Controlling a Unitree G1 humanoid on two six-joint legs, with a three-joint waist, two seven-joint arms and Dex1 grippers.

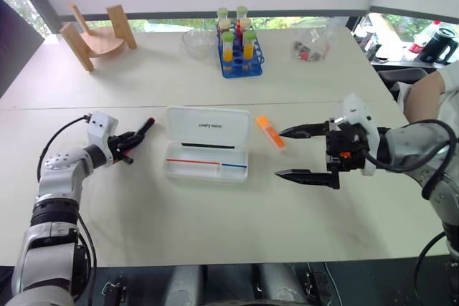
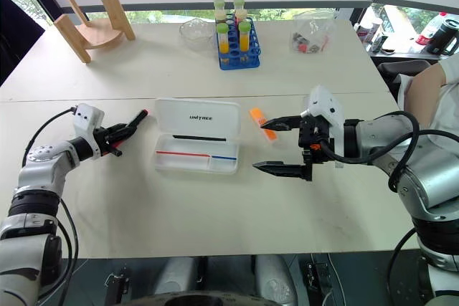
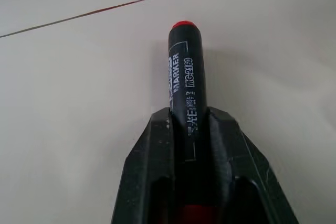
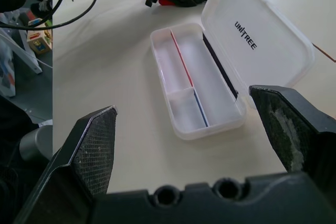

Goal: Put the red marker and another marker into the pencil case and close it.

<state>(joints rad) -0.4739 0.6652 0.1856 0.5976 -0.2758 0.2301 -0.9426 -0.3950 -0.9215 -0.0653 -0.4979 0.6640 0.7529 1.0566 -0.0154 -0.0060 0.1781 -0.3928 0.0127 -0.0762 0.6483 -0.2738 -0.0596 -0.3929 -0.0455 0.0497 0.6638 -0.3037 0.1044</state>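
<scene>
The red marker point(image 3: 186, 85) sits between the two black fingers of the left gripper point(image 1: 133, 141), which are closed on its dark barrel; its red-tipped end points out past the fingertips toward the case point(image 1: 206, 142); marker and gripper are low over the table point(image 1: 215, 220), just off the case's left end, and whether the marker touches the tabletop cannot be told. The case lies open at the middle of the table, lid tilted back on its far side with dark lettering showing; the tray holds a thin red stripe and a blue one, with a divider between compartments, and no markers lie in it. The orange highlighter point(image 1: 270, 132) lies on the table just beside the case's right end, angled, touching neither case nor gripper. The right gripper point(image 1: 306, 153) hovers to the right of the case with its fingers spread wide, holding nothing; one fingertip is near the highlighter, the other nearer the table's front. Farther back stand a blue rack point(image 1: 240, 51) of tubes, a clear bowl point(image 1: 199, 42), a wooden stand point(image 1: 97, 36) and a clear bag point(image 1: 310, 46); a person's arm point(image 1: 423, 98) shows at the right edge.
</scene>
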